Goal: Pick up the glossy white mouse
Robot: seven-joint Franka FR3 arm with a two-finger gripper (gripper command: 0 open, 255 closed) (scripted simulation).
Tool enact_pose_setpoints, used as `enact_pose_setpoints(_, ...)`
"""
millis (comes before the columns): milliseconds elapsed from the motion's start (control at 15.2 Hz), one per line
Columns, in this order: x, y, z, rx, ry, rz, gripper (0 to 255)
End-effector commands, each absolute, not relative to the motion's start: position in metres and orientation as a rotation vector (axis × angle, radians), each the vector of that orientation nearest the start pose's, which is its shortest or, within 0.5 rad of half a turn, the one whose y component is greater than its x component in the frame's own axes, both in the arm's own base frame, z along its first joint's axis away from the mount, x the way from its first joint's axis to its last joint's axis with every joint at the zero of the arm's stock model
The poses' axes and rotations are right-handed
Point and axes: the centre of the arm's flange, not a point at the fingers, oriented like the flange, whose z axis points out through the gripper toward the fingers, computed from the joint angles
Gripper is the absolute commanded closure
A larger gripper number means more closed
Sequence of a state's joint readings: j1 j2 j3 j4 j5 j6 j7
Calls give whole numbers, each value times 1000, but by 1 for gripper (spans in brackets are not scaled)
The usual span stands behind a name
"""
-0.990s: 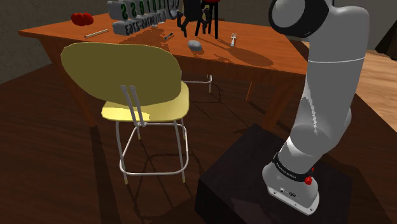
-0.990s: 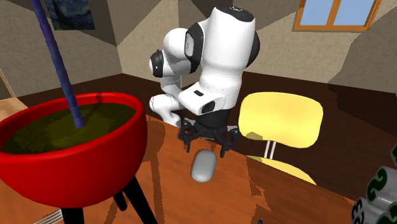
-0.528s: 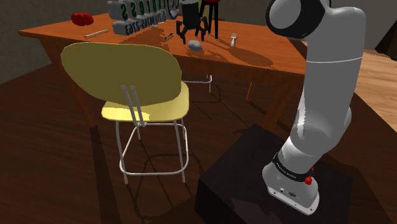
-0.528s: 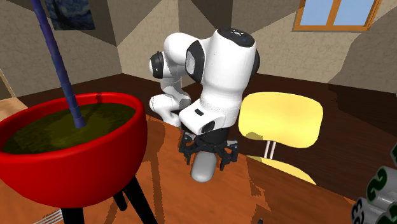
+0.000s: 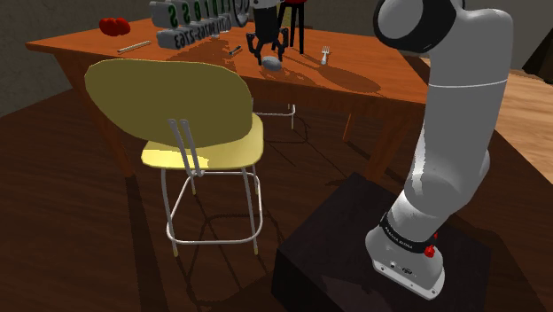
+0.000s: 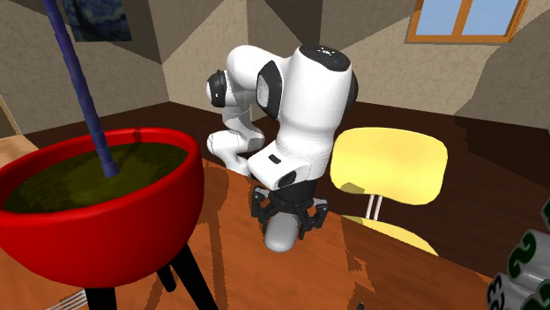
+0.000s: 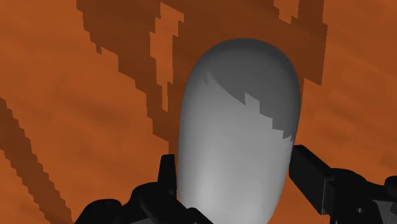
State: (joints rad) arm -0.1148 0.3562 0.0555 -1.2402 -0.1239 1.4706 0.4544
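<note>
A smooth grey-white mouse [image 5: 273,64] [image 6: 282,234] [image 7: 238,121] lies on the orange wooden table [image 5: 372,81] [image 6: 231,264]. My black gripper [image 5: 269,53] [image 6: 285,222] [image 7: 234,160] has come straight down over it. In the wrist view one finger stands on each side of the mouse's near half, very close to its flanks, and the gripper is open. The mouse rests flat on the table, its far end reaching beyond the fingers.
A yellow chair [image 5: 168,106] [image 6: 388,167] stands at the table's near side. A fork [image 5: 325,56], a pencil-like stick [image 5: 135,45], a red object [image 5: 113,25] and a sign with numbers [image 5: 190,19] lie on the table. A big red bowl [image 6: 97,211] on black legs stands close.
The gripper has come down from above the table and moved over the mouse, so its fingers now straddle it. The mouse has not moved.
</note>
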Motion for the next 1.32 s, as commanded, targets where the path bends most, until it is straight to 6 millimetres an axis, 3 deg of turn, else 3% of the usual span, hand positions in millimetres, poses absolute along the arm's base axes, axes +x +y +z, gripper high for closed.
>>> enact_pose_setpoints(0,645,-59,556,-3154,839,170,255)
enact_pose_setpoints(198,646,-59,556,-3154,839,170,255)
enact_pose_setpoints(1254,646,-59,636,-3154,839,170,255)
